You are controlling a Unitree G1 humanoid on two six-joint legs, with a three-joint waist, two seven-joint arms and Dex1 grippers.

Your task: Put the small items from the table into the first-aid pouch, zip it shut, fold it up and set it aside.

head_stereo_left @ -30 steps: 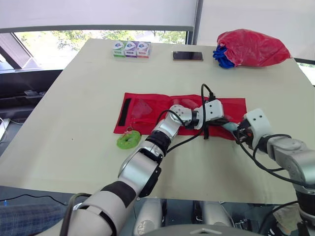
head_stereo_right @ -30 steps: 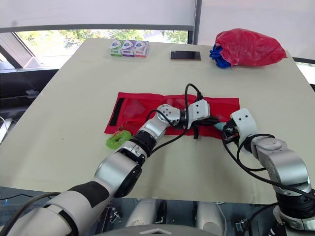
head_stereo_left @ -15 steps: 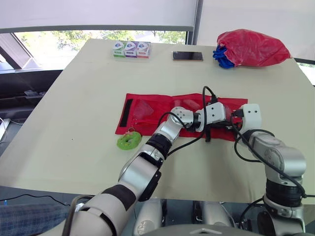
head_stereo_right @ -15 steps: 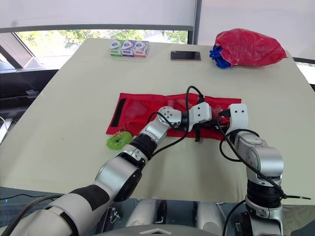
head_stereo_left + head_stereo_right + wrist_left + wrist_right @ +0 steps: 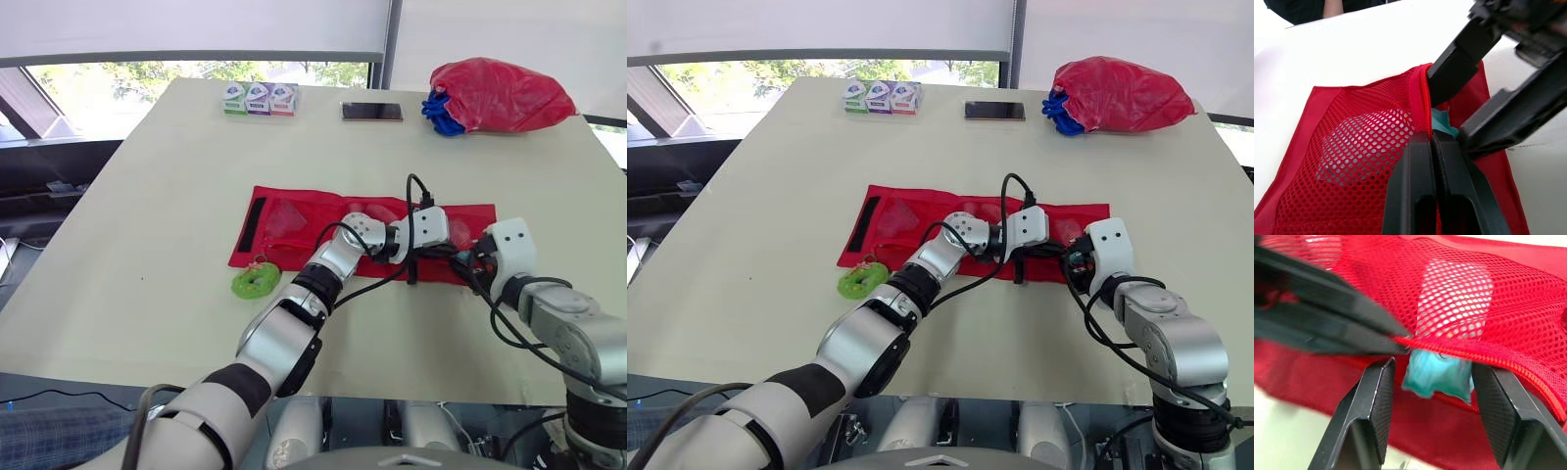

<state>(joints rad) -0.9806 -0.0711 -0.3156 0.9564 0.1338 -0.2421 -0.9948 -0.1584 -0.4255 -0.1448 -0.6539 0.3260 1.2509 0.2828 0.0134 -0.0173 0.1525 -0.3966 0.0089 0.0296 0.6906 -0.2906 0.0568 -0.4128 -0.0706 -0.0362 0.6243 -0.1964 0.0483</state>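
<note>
Right gripper (image 5: 1433, 364) has dropped back from the right end of the pouch (image 5: 294, 220) toward its near edge since half a second ago; the pouch itself has shifted slightly. The gripper's fingers stand wide on either side of a teal item (image 5: 1437, 374) sitting half under the zipper edge (image 5: 1424, 98), which I judge released. Left gripper (image 5: 1431, 137) is clamped tight on that edge. The pouch lies unfolded mid-table (image 5: 147, 196). It is thin red fabric with open-weave mesh pockets (image 5: 1361, 142), light and limp — likely to sag and slide, so grip the stiffer zipper seam. Teal item looks soft and crumpled. Green ring (image 5: 255, 283) lies just beside the pouch.
</note>
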